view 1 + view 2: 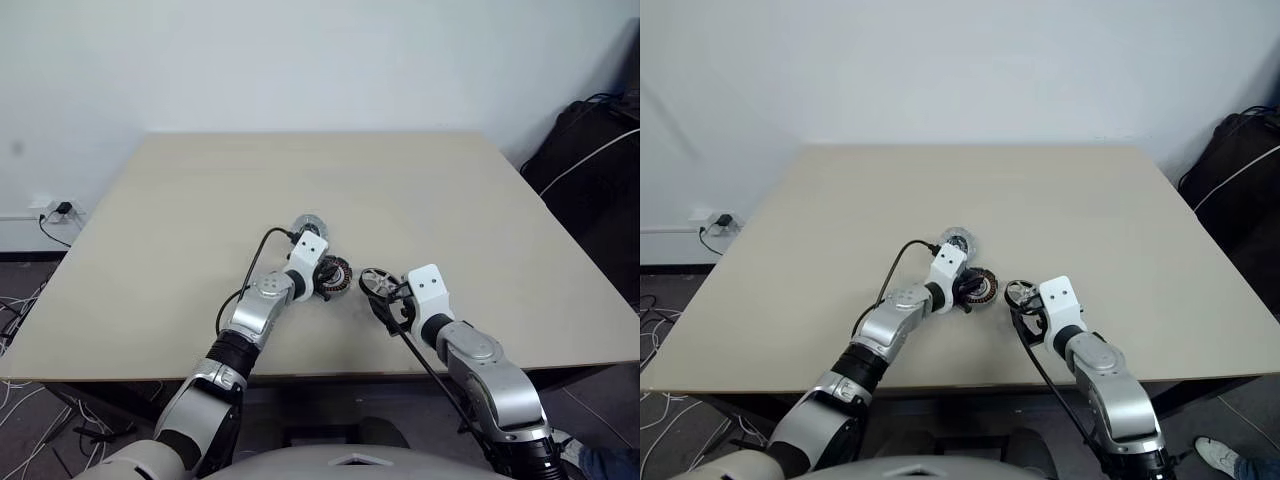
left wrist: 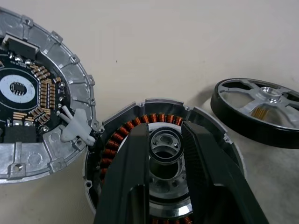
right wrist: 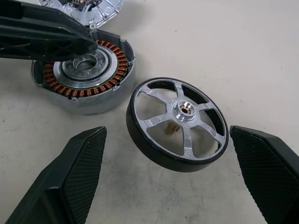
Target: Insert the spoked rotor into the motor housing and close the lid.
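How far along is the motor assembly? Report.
Done: nothing assembled yet. In hand: the left tool straddles the bearing inside the motor housing; the right tool is open around the spoked rotor, which lies beside the housing. Left: insert rotor, fit the lid.

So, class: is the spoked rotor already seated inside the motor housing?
No: the spoked rotor lies on the table beside the motor housing, whose copper windings are exposed.

We reach our left arm forward and toward the right, its left gripper [image 1: 325, 276] tilted downward with the fingers [image 2: 135, 163] drawn fairly close together, a narrow gap between them. Our right arm rests bent at our right side, the right gripper [image 3: 168, 172] angled downward, fingers [image 3: 77, 163] spread wide apart.
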